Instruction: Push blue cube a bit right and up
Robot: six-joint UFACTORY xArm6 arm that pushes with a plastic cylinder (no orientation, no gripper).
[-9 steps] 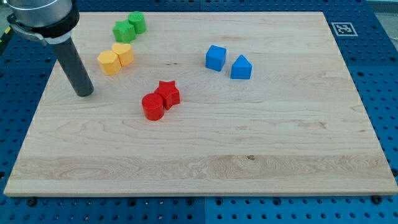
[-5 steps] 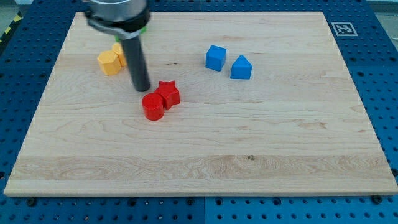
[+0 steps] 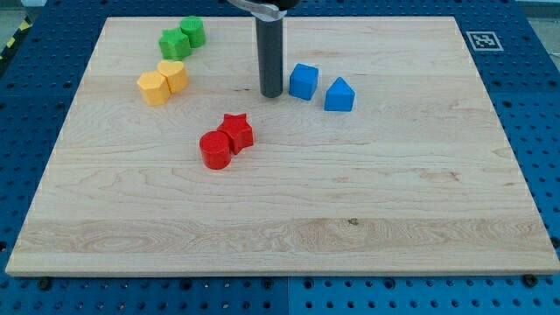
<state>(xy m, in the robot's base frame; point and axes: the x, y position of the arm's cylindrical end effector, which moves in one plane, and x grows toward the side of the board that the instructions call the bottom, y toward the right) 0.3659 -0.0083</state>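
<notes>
Blue wedge block [image 3: 339, 94] sitting right of centre on wooden board [image 3: 350, 219]. Red star [image 3: 237, 131] touching red cylinder [image 3: 214, 150] mid-board. Two yellow blocks [image 3: 163, 82] touching, two green blocks [image 3: 182, 37] touching above them, top left. Marker tag [image 3: 482, 40] lying at board's top-right corner.

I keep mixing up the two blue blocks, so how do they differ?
The blue cube has a flat top; the other blue block slopes to a peak, like a wedge. The blue cube lies further toward the view's left and top, right beside my tip; the other blue block sits beyond it. Both share one blue.
</notes>
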